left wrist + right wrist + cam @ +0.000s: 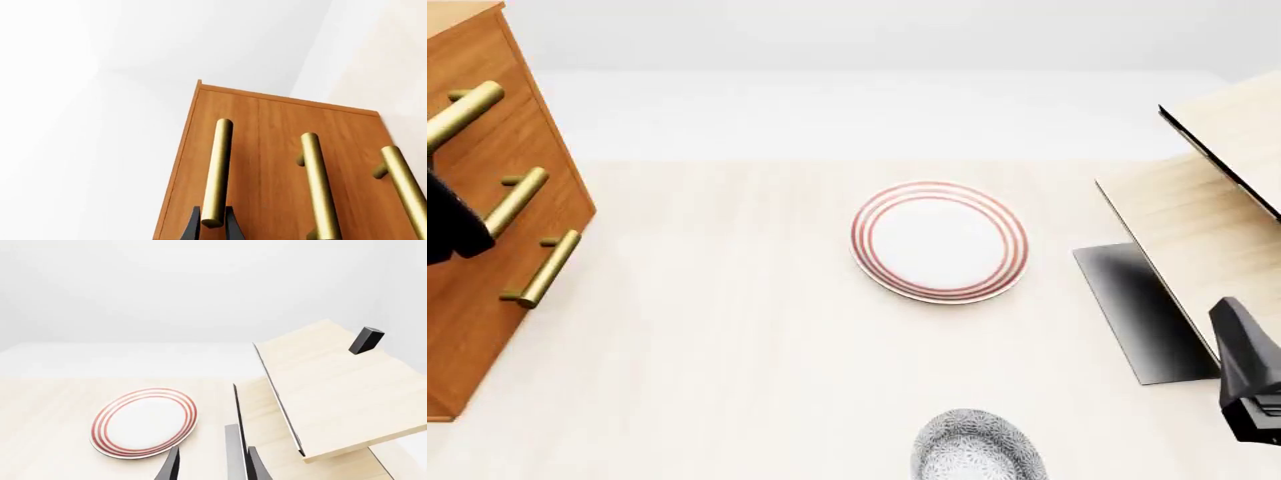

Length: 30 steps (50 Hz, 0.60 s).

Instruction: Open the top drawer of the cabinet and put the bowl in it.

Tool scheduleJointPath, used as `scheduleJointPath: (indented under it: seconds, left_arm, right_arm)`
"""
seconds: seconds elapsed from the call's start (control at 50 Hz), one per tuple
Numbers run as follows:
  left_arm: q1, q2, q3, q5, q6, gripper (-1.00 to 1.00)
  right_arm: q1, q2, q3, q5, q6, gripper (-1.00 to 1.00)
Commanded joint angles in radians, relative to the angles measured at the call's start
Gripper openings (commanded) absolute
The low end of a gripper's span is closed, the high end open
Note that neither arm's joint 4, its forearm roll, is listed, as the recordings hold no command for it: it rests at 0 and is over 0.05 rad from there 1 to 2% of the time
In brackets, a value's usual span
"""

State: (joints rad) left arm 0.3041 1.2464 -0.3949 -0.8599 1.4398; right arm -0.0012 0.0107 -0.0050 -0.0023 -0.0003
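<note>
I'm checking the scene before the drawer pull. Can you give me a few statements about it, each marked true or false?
1. The left tool has its fingers on either side of the top drawer's handle. True.
2. The top drawer is pulled out. False: all three drawer fronts sit flush on the cabinet.
3. The bowl sits on the plate. False: it rests on the table, nearer the arms than the plate and apart from it.
4. The right tool holds nothing. True.
5. The plate has red rings around its rim. True.
</note>
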Motion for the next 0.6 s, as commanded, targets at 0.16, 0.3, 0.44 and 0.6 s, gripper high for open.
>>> scheduleJointPath:
  seconds: [0.16, 0.3, 0.44, 0.6]
  left_arm:
    - [-0.012, -0.056, 0.016, 0.048, 0.03, -1.0]
    - [-0.042, -0.083, 0.025, 0.048, 0.053, -1.0]
    - [-0.081, -0.062, 0.018, 0.032, 0.061, -1.0]
    - [-0.111, -0.035, 0.008, 0.02, 0.062, -1.0]
  right_arm:
    - [0.0, -0.002, 0.001, 0.0, 0.0, 1.0]
    - [0.0, -0.002, 0.001, 0.0, 0.0, 1.0]
    - [0.0, -0.002, 0.001, 0.0, 0.0, 1.0]
    - [0.0, -0.001, 0.001, 0.0, 0.001, 1.0]
